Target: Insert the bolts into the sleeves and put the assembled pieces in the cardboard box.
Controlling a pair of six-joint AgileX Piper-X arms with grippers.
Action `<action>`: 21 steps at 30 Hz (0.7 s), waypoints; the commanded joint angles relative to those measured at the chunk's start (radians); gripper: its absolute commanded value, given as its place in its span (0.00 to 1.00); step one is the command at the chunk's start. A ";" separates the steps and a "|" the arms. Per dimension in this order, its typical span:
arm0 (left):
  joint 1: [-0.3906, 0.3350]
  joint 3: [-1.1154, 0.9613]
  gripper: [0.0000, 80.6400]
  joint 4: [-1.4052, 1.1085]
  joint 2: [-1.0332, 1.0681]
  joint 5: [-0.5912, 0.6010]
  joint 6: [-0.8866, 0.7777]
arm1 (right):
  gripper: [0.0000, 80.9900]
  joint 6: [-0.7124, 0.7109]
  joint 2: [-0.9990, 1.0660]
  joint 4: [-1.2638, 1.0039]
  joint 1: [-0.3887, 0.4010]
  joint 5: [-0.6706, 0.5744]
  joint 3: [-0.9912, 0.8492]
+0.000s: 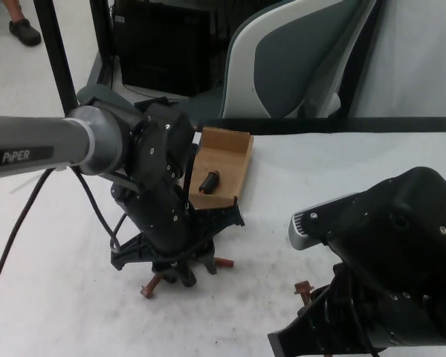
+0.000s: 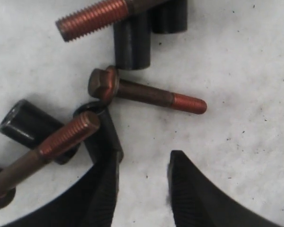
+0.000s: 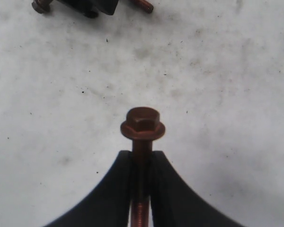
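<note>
In the left wrist view my left gripper [image 2: 143,163] is open just above the white bench, with nothing between its fingers. Ahead of it lie copper bolts [image 2: 146,94] and black sleeves [image 2: 131,41] in a loose heap. One sleeve [image 2: 100,132] stands right against one fingertip [image 2: 109,175]. My right gripper [image 3: 141,156] is shut on the shank of a copper bolt [image 3: 142,124], whose flanged head sticks out past the fingertips. The cardboard box [image 1: 234,149] stands behind the left arm and holds one dark assembled piece [image 1: 209,181].
The left arm [image 1: 160,201] stands between the box and the bolts [image 1: 150,285] scattered by its gripper. The right arm [image 1: 390,275] fills the near right corner. A chair [image 1: 297,59] stands beyond the bench's far edge. Bare bench lies between the two arms.
</note>
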 commanded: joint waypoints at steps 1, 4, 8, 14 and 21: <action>0.008 -0.009 0.43 0.015 0.002 -0.035 -0.007 | 0.00 -0.026 -0.013 -0.006 -0.008 -0.007 0.000; 0.021 -0.009 0.43 0.027 0.002 -0.046 -0.007 | 0.00 -0.035 -0.013 -0.006 -0.008 -0.007 0.000; 0.040 -0.009 0.43 0.056 0.002 -0.059 0.003 | 0.00 -0.035 -0.013 -0.006 -0.008 -0.007 0.000; 0.052 -0.009 0.43 0.026 0.002 -0.056 0.000 | 0.00 -0.035 -0.013 -0.012 -0.008 -0.007 0.000; 0.039 -0.009 0.43 0.040 0.057 -0.001 -0.014 | 0.00 -0.035 -0.013 -0.014 -0.008 -0.007 0.000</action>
